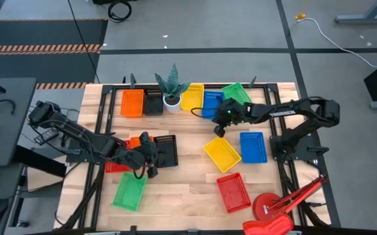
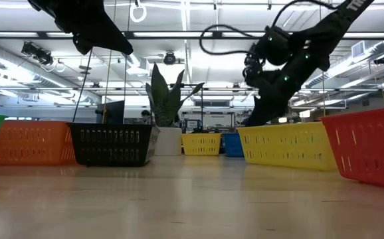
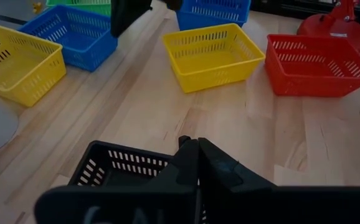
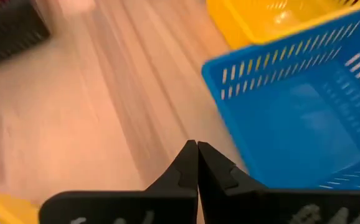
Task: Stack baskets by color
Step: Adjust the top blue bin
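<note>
Black mesh basket (image 1: 165, 151) lay left of centre in the high view, just beside the clenched, empty left tool (image 1: 148, 158), its long axis up and down the frame, while the right tool (image 1: 218, 127), also clenched and empty, hung by the blue basket (image 1: 212, 104) at upper centre; no readable writing showed.

Two dark jointed arms, looping black cables, perhaps small green lights.

bright overhead strip lighting, soft shadows; right wrist view motion-blurred.
</note>
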Robot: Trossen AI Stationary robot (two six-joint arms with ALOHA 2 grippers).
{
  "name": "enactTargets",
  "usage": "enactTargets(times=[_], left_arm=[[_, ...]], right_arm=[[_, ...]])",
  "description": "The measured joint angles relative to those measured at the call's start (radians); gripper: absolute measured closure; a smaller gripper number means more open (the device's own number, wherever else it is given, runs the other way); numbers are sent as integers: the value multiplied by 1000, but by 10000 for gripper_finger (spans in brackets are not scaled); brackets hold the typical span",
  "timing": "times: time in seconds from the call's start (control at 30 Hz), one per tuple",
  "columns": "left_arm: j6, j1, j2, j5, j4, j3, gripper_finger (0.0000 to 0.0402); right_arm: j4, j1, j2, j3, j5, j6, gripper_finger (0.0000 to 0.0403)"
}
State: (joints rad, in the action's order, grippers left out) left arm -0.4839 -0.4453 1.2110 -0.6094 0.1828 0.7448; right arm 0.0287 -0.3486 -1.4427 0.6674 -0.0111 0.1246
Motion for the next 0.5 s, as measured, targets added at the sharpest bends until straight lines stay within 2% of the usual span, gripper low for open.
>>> enactTargets(times=[0.27, 0.5], left_arm=[[0, 1, 0, 0, 1, 0, 384], [0, 1, 0, 0, 1, 0, 391]], right_arm=[[-38, -28, -73, 0, -195, -34, 402], [-111, -48, -78, 0, -214, -72, 402]])
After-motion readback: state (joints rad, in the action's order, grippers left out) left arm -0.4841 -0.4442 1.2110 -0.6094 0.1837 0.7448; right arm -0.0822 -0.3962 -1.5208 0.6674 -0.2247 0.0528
